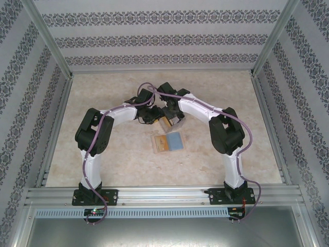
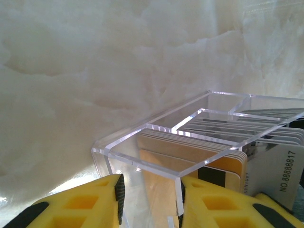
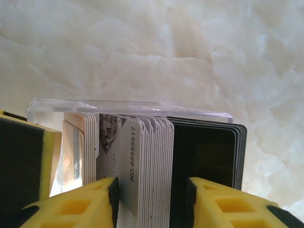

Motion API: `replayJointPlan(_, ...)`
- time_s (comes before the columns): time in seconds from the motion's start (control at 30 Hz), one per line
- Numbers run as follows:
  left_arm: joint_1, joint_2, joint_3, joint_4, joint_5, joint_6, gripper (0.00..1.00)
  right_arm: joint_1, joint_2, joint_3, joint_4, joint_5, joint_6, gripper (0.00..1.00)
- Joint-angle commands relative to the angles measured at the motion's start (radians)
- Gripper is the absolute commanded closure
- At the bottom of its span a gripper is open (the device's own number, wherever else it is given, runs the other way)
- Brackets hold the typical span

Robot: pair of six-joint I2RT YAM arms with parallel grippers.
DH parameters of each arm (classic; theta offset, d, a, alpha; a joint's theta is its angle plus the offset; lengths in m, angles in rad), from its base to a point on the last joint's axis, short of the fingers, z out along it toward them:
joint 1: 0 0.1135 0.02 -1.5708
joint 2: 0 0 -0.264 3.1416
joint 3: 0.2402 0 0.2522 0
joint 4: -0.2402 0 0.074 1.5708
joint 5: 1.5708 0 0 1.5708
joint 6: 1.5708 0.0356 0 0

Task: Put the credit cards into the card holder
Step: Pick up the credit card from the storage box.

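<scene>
The credit cards stand on edge in a clear plastic box (image 2: 156,142), held up over the middle of the table. Orange-yellow cards (image 2: 190,151) fill its near compartment, and a white numbered card (image 2: 285,171) stands further right. My left gripper (image 2: 151,192) is shut on the box's end, one pad on each wall. My right gripper (image 3: 152,192) straddles the stack of white cards (image 3: 135,161). Its left pad touches the stack, and a strip of black card separates the right pad from it. Black cards (image 3: 209,152) stand beside them. The tan card holder (image 1: 167,142) lies open on the table below both grippers.
The tabletop (image 1: 108,159) is pale marble, with metal frame posts and patterned walls on three sides. Both arms arch inward and meet at the clear box (image 1: 165,123). A metal rail (image 1: 164,195) with the arm bases runs along the near edge.
</scene>
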State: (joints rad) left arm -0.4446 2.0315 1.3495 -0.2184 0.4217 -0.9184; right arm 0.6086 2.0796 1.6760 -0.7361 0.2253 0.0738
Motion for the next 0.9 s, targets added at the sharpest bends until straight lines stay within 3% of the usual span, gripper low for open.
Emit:
replayJointPlan(0.0, 0.001, -0.02, -0.028, -0.015, -0.015, 0.002, 0.65, 0.005, -0.033, -0.007, 0.007, 0.089, -0.03, 0.61)
replayJointPlan(0.33, 0.0, -0.022, -0.03, -0.012, -0.012, 0.001, 0.65, 0.004, -0.046, -0.013, 0.002, 0.075, -0.029, 0.66)
replayJointPlan(0.67, 0.001, -0.022, -0.034, -0.015, -0.013, 0.004, 0.65, 0.001, -0.049, -0.015, -0.002, 0.047, -0.027, 0.85)
replayJointPlan(0.77, 0.001, -0.021, -0.033, -0.016, -0.014, 0.003, 0.65, 0.0, -0.056, -0.016, 0.0, 0.046, -0.022, 0.87)
replayJointPlan(0.87, 0.001, -0.022, -0.033, -0.018, -0.012, 0.005, 0.65, -0.002, -0.072, -0.016, -0.002, 0.023, -0.011, 0.95)
